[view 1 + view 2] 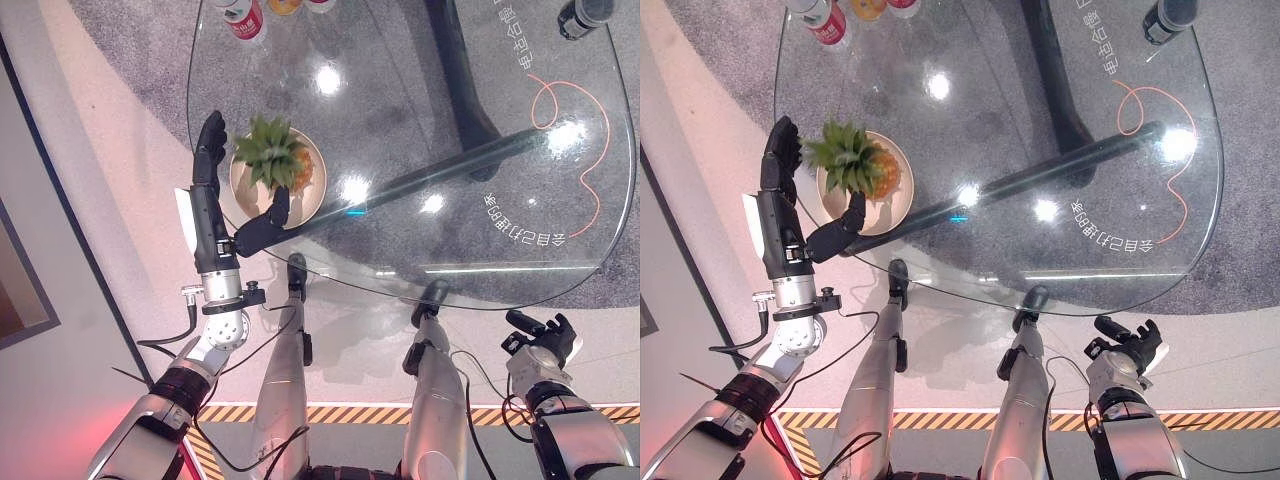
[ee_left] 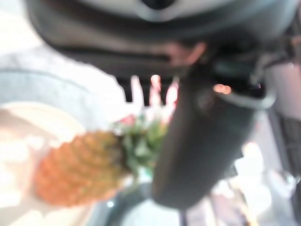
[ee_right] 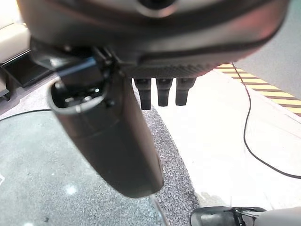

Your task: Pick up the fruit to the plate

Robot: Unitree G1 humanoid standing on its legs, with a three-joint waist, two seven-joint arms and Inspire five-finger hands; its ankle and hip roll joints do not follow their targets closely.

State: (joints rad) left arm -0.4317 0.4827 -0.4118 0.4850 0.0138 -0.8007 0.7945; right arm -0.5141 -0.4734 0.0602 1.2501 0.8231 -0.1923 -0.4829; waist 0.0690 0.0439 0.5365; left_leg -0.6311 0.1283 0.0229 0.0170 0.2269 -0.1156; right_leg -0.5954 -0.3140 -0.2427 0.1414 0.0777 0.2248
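Note:
A pineapple (image 1: 300, 172) with a green crown lies on a round beige plate (image 1: 245, 192) near the left edge of the glass table (image 1: 480, 298). My left hand (image 1: 208, 225) is open at the plate's left side. Its fingers (image 1: 210, 140) are straight along the rim, and its thumb (image 1: 266, 224) reaches over the plate's near rim close to the crown. I cannot tell whether the thumb touches the fruit. The left wrist view shows the pineapple (image 2: 77, 167) just past the thumb (image 2: 202, 141). My right hand (image 1: 545, 340) hangs relaxed and open, low, off the table's near right edge.
Several bottles (image 1: 243, 15) stand at the table's far left edge and a dark object (image 1: 580, 15) at the far right. A dark table leg and bar (image 1: 460, 160) show through the glass, with an orange line printed on it.

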